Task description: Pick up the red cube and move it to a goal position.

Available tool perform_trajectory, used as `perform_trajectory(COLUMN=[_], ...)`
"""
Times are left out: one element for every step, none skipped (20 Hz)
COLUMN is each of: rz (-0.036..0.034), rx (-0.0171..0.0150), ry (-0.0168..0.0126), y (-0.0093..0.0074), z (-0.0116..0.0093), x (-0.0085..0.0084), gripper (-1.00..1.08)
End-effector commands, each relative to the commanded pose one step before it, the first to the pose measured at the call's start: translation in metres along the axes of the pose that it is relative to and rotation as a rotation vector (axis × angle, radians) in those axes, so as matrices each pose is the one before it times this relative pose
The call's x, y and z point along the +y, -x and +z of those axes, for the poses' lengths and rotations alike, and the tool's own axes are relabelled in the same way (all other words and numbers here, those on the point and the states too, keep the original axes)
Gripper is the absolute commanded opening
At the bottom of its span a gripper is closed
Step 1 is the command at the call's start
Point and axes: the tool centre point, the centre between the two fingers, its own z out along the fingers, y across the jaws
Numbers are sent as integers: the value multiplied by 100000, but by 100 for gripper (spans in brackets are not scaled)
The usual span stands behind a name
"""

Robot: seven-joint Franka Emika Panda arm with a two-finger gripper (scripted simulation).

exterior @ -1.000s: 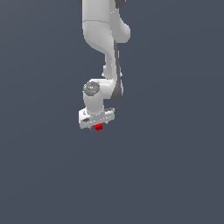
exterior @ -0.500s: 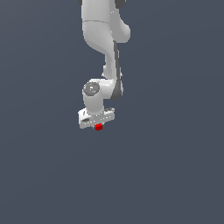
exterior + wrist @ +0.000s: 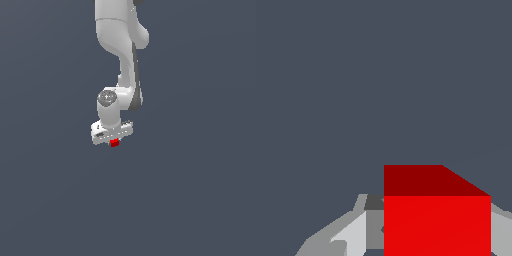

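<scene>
Change since earlier frames: the gripper (image 3: pixel 113 141) and the red cube (image 3: pixel 114 143) are sitting a little higher in the exterior view than one second ago; the cube is keeping its place under the gripper body.

Arm: the white arm (image 3: pixel 122 55) is descending from the upper edge of the exterior view, slightly to the exterior view's left of centre, and is ending in a downward-pointing wrist.

Gripper: the white gripper body is lying crosswise beneath the wrist, tilted, with its lower end toward the exterior view's left.

Gripper state: the fingers (image 3: pixel 348 234) are pinching the red cube; in the wrist view a grey finger is showing on each side of the cube, with the cube filling the space between them.

Red cube: the cube (image 3: pixel 437 220) is sitting just under the gripper body, touching it, near the middle of its width. It is looking much narrower than the gripper body.

Cube faces: the wrist view is showing one bright face and one darker, shaded face.

Desk: a plain dark grey surface (image 3: pixel 200 190) is filling the background in both views.
</scene>
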Motion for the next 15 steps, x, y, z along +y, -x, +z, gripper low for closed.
perform_trajectory(rz=[-66, -34, 0, 0, 0, 0, 0, 0, 0, 0, -46, 0, 0, 0, 0], rx=[115, -33, 0, 0, 0, 0, 0, 0, 0, 0, -33, 0, 0, 0, 0], ry=[51, 50, 0, 0, 0, 0, 0, 0, 0, 0, 40, 0, 0, 0, 0], y=[120, 75, 91, 89, 79, 68, 57, 46, 36, 27, 6, 12, 7, 3, 1], z=[-858, -411, -456, -456, -419, -381, -343, -306, -268, -229, -182, -149, -108, -65, -22], x=[-788, -415, -434, -433, -396, -358, -320, -283, -246, -208, -196, -133, -95, -57, -19], gripper=[-100, -100, -100, -100, -100, -100, -100, -100, -100, -100, -100, -100, -100, -100, -100])
